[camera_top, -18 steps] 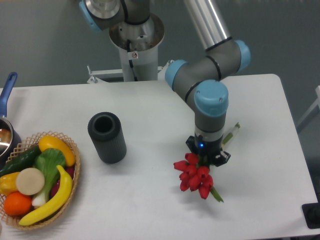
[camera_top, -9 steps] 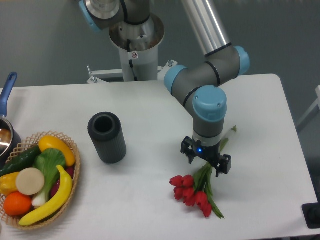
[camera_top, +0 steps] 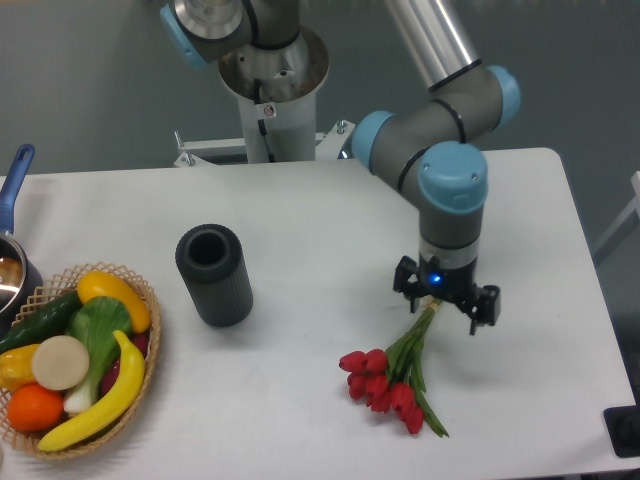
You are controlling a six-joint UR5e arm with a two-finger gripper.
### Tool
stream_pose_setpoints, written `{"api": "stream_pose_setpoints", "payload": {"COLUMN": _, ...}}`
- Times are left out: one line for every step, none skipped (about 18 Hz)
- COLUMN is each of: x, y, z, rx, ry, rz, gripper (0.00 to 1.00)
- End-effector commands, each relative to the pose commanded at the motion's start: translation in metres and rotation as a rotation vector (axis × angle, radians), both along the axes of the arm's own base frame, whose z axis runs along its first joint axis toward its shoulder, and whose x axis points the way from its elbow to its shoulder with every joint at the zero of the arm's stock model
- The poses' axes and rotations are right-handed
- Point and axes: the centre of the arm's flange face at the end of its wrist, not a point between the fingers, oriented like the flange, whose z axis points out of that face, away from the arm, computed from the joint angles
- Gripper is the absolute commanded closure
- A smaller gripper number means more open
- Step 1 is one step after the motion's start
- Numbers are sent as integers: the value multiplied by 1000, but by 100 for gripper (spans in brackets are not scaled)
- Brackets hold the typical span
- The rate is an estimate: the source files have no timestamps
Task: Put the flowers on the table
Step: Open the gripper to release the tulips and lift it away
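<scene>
gripper [camera_top: 447, 302] hangs with its jaws spread wide, grasping nothing, just over the upper stem ends of the flowers [camera_top: 388, 377]. flowers lie flat on the white table [camera_top: 300, 220], red buds pointing toward the near edge, well right of the dark cylinder [camera_top: 213, 274] and wicker basket [camera_top: 147, 340].

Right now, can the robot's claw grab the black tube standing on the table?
Probably yes. The claw is open and empty, the dark cylinder stands alone on the table, and nothing lies between them.
</scene>
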Motion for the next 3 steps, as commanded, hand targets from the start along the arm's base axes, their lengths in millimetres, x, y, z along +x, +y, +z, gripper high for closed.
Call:
{"api": "stream_pose_setpoints", "payload": {"x": 2, "y": -6, "z": 1, "rx": -7, "ry": 3, "rz": -25, "gripper": 0}}
{"api": "stream_pose_setpoints", "payload": {"x": 2, "y": -8, "z": 0, "rx": -13, "ry": 1, "rz": -35, "gripper": 0}}
{"api": "stream_pose_setpoints", "payload": {"x": 2, "y": -9, "z": 1, "rx": -12, "ry": 3, "rz": -34, "gripper": 0}}
